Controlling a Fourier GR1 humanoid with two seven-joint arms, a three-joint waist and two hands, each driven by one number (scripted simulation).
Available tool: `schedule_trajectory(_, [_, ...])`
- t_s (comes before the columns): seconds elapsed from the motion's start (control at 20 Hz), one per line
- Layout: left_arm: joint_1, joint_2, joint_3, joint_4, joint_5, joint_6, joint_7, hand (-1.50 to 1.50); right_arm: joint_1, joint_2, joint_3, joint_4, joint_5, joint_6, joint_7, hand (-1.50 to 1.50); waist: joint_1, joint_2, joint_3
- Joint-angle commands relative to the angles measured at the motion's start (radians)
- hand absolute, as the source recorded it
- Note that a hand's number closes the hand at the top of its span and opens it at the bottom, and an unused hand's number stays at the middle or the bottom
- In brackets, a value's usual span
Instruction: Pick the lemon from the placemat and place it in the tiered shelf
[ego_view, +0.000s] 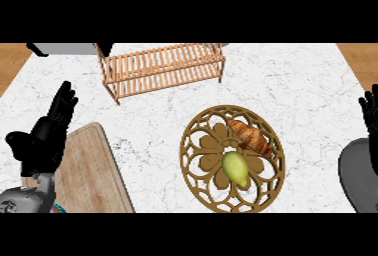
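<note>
A white marble worktop carries a slatted wooden tiered shelf at its far side, a round openwork wooden placemat centrally, and a pale wooden cutting board at left.

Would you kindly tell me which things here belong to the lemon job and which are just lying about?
Belong to the job: lemon, placemat under it, tiered shelf at the back, left hand at the left edge, right hand at the right edge.
Just lying about: croissant on the placemat, cutting board.
</note>
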Motion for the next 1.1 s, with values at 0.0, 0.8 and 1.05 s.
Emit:
schedule_trajectory(0.0, [-0.023,-0.012,0.013,-0.035,-0.014,0.018,0.015,0.00,0.000,0.019,0.045,-0.084,0.018,0.076,-0.079,1.50,-0.008,0.036,0.006])
schedule_trajectory(0.8, [-0.002,-0.086,0.047,-0.011,0.040,0.031,-0.006,0.00,-0.099,-0.073,0.289,-0.340,0.030,0.604,-0.378,-1.50,-0.024,0.038,0.006])
schedule_trajectory(1.05, [0.104,-0.076,0.041,-0.054,0.036,0.020,-0.039,0.00,-0.049,-0.259,0.281,-0.509,0.282,0.558,-0.299,-1.50,-0.036,0.025,0.004])
